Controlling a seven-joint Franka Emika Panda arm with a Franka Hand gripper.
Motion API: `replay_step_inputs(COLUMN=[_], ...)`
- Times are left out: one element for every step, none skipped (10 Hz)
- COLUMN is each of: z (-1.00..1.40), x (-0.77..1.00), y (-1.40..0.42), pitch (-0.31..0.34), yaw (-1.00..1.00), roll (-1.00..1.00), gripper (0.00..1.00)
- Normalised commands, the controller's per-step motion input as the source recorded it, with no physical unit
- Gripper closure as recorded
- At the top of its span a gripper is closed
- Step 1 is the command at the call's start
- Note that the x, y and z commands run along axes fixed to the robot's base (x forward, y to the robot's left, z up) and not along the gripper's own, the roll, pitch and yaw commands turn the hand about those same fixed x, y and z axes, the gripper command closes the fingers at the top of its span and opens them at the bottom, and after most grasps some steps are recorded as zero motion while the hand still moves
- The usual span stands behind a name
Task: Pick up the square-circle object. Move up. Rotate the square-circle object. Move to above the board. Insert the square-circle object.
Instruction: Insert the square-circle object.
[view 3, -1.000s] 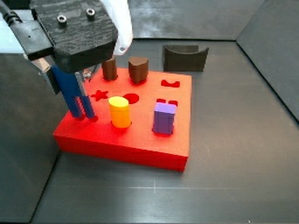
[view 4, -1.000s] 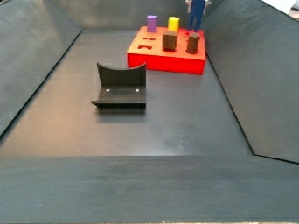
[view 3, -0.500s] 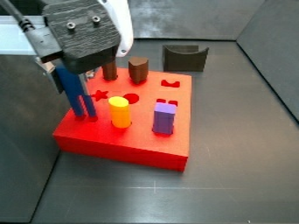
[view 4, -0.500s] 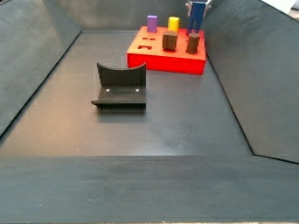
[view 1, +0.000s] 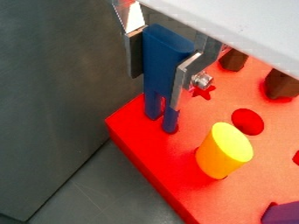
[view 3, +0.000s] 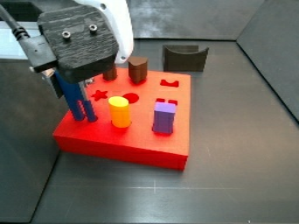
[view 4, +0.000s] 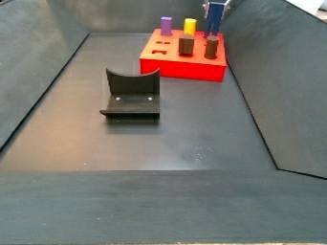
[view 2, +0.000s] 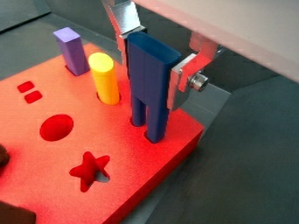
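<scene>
The square-circle object (view 3: 73, 94), a tall dark-blue piece with two thin legs, stands upright at the near left corner of the red board (view 3: 128, 142). Its legs reach down into the board's top in both wrist views (view 1: 163, 70) (view 2: 149, 79). My gripper (view 3: 70, 83) is directly above the board and shut on the piece's blocky body, with a silver finger plate on each side (view 1: 158, 87) (view 2: 152, 74). In a side view the piece (view 4: 216, 14) and gripper (view 4: 217, 6) show at the board's far corner (view 4: 179, 67).
On the board stand a yellow cylinder (view 3: 119, 112), a purple block (view 3: 165, 117) and two brown pieces (view 3: 138, 68). Star (view 2: 90, 168) and circle (view 2: 54, 128) holes are open. A dark grey curved holder (view 4: 130, 94) sits on the floor. Bin walls surround everything.
My gripper and the blue piece have moved down a little; the legs sit lower in the board.
</scene>
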Motion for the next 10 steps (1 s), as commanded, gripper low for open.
replay_step_inputs(z=[-0.65, -0.85, -0.92, -0.95, -1.0, -0.82, -0.7, -0.68, -0.75, -0.94], x=[-0.02, 0.15, 0.23, 0.32, 0.58, 0.53, 0.32, 0.25, 0.29, 0.47], y=[-0.09, -0.07, -0.14, -0.14, 0.0, 0.17, 0.11, 0.08, 0.04, 0.0], pitch=[0.0, -0.023, -0.061, -0.089, -0.087, -0.051, -0.05, -0.046, -0.041, -0.004], yaw=[-0.04, -0.03, -0.08, -0.04, 0.15, 0.44, 0.63, 0.72, 0.7, 0.53], roll=[0.22, 0.23, 0.18, 0.12, 0.02, -0.08, -0.01, -0.03, -0.08, -0.12], gripper=[1.0, 1.0, 1.0, 1.0, 1.0, 1.0, 1.0, 1.0, 1.0, 1.0])
